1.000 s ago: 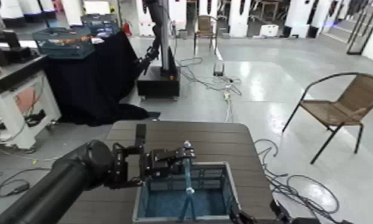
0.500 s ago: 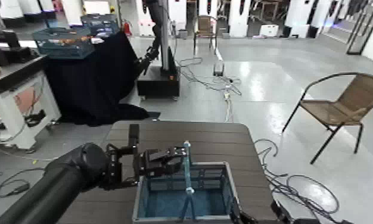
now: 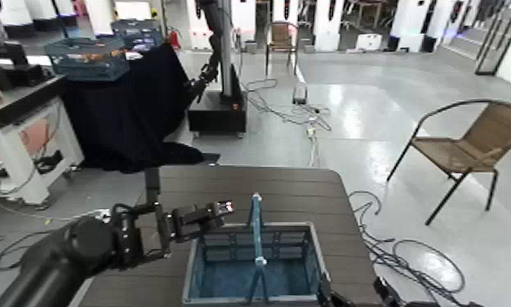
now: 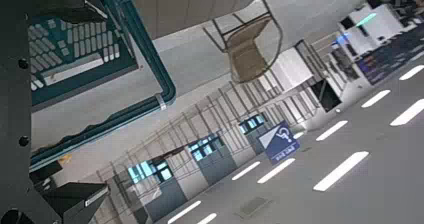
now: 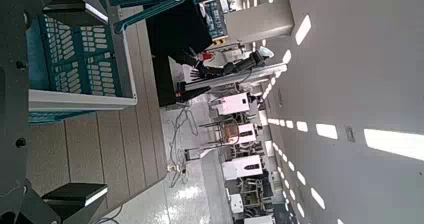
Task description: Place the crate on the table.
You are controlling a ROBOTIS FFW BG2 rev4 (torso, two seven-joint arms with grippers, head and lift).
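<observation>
The blue-teal crate (image 3: 226, 278) with a pale grey rim stands on the dark brown slatted table (image 3: 308, 192), at its near edge. Its thin light-blue bar (image 3: 256, 233) stands upright across the middle. My left gripper (image 3: 212, 214) is open and empty, just left of the crate's far left corner and apart from it. In the left wrist view the crate (image 4: 70, 44) shows beside the open left gripper (image 4: 80, 99). My right gripper (image 3: 353, 298) is low at the crate's near right corner, mostly out of view. The right wrist view shows it (image 5: 65, 99) open beside the crate's slotted side (image 5: 80, 49).
A wicker chair (image 3: 471, 143) stands on the floor to the right. A black-draped table (image 3: 128, 102) with dark crates (image 3: 87, 57) and a white workbench (image 3: 22, 135) are on the left. Another robot's base (image 3: 218, 110) stands behind. Cables (image 3: 406, 253) lie on the floor.
My left gripper has drawn back to the left, away from the crate's far rim and bar. The crate stays where it was on the table.
</observation>
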